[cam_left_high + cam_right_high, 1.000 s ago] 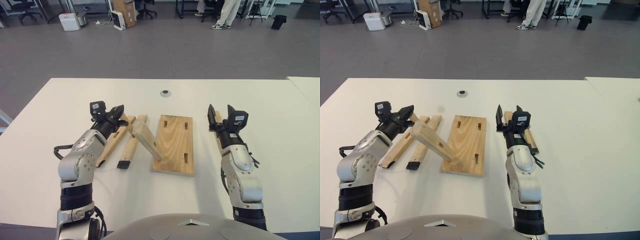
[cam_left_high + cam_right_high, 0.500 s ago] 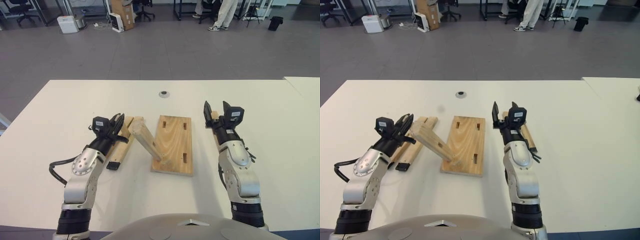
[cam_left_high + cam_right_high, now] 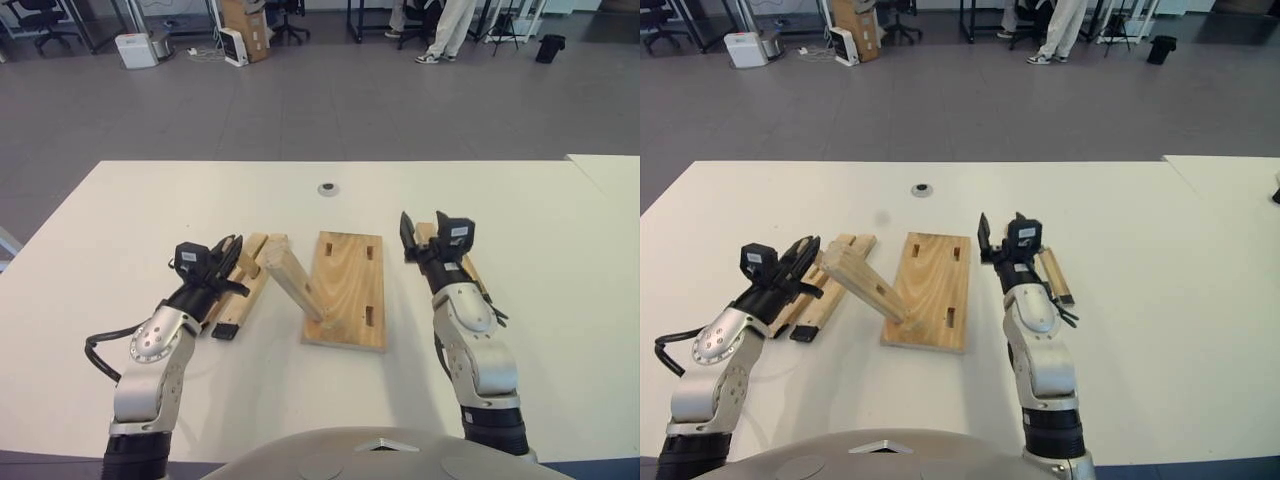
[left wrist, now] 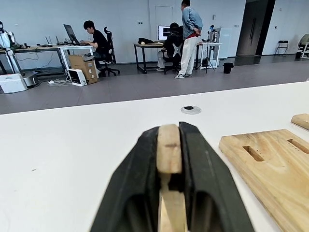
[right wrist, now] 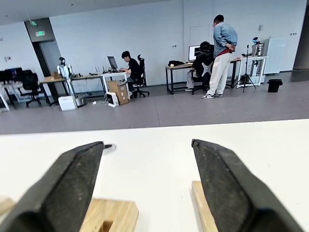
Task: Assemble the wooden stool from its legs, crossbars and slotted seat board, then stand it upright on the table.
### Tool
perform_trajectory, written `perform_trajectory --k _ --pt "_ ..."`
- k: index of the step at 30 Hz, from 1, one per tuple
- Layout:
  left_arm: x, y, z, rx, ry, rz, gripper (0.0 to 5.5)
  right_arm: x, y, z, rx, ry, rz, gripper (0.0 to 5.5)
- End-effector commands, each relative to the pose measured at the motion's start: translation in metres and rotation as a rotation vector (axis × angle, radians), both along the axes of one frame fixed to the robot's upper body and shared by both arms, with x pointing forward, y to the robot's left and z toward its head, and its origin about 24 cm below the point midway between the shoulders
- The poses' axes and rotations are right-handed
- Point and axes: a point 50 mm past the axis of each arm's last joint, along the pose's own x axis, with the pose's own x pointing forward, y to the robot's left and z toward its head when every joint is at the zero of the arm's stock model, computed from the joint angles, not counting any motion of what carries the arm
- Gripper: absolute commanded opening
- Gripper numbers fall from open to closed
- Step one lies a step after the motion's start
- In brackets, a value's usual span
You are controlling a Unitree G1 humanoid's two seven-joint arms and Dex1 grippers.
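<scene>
The left claw (image 3: 226, 262) is clenched on the end of a pale, flat wooden bar (image 4: 169, 151), which shows squeezed between its two black fingers (image 4: 202, 166). That bar lies low over the white worktop (image 3: 130, 210) with a second pale bar with a dark foot (image 3: 238, 305) right alongside it. Just beyond this claw, on its inner side, a thicker pale wooden leg piece (image 3: 290, 280) stands tilted. Its lower end rests on the rectangular slotted wooden seat board (image 3: 350, 285), in one of the near slots

The right claw (image 3: 421, 235) is released, its jaws spread wide and holding nothing. It hovers just beside the far corner of the seat board, with another pale wooden leg with a dark foot (image 3: 1055, 277) lying flat under its forearm

By my reading the job is at an early stage. The board lies flat with most slots open. The other legs and the bars lie loose on either side. No crossbar looks joined, and only one leg stands up from the board so far. Fitting the other three legs, adding the crossbars and turning the stool over all remain
</scene>
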Motion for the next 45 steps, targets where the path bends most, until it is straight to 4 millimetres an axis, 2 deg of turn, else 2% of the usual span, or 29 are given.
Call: perform_trajectory --k 1,4,12,19,25,28,32,41,45 --pt "-0.025 0.009 -0.048 0.002 0.291 0.081 0.42 -0.02 -0.014 -0.029 -0.064 0.162 -0.012 3.43" --pt "-0.023 0.01 -0.05 -0.006 0.293 0.1 0.42 -0.023 -0.014 -0.039 -0.069 0.234 -0.016 3.43" --pt "-0.012 0.011 -0.051 0.017 0.299 0.112 0.42 -0.016 -0.006 -0.03 -0.088 0.175 -0.013 3.43" --pt "-0.002 0.012 -0.052 0.039 0.31 0.099 0.42 -0.022 -0.003 -0.032 -0.054 0.183 -0.049 3.43" --pt "-0.007 0.009 -0.059 0.034 0.348 0.123 0.42 -0.024 -0.009 -0.033 -0.052 0.203 -0.066 3.43" --pt "0.003 0.008 -0.053 0.068 0.348 0.082 0.42 -0.022 -0.008 -0.032 -0.058 0.199 -0.057 3.43" --pt "0.026 0.008 -0.032 0.11 0.329 0.037 0.42 -0.019 -0.002 -0.033 -0.052 0.195 -0.049 3.43" --pt "0.035 -0.001 -0.035 0.142 0.418 -0.025 0.41 -0.018 0.002 -0.035 -0.031 0.196 -0.062 3.43" --pt "0.04 -0.011 -0.043 0.107 0.448 -0.044 0.41 -0.017 0.003 -0.034 -0.037 0.191 -0.055 3.43"
